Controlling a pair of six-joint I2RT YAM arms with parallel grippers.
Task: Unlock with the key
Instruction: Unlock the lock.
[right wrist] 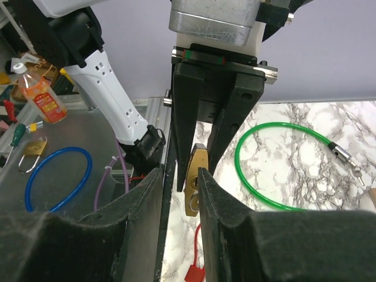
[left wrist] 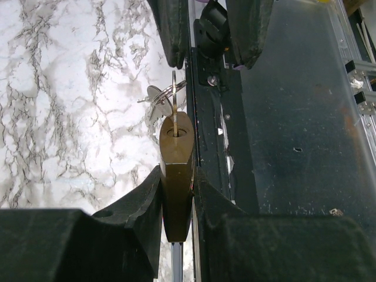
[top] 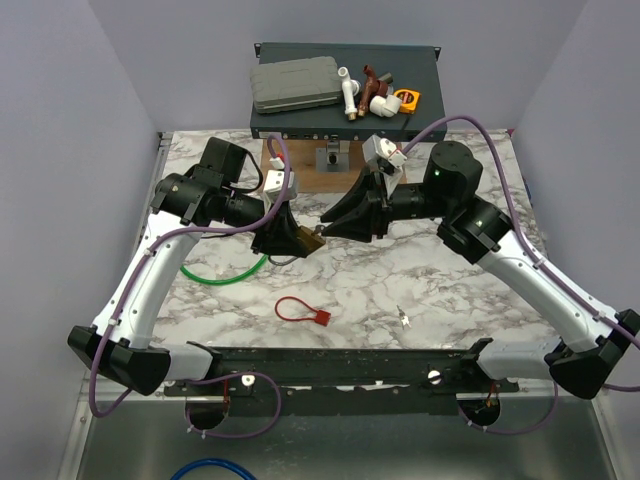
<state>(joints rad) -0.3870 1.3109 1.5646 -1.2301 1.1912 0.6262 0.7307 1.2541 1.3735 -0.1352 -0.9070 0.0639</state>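
Observation:
A brass padlock hangs above the marble table, and my left gripper is shut on its body. In the left wrist view the padlock stands edge-on between my fingers, with a silver key in its keyhole and spare keys on the ring. My right gripper faces it from the right. In the right wrist view the padlock and its key ring sit just beyond my right gripper, whose jaws stand apart with a gap, clamped on nothing.
A green cable loop lies under the left arm. A red tag and a small loose key lie near the front. A wooden board and a dark box with tools stand at the back.

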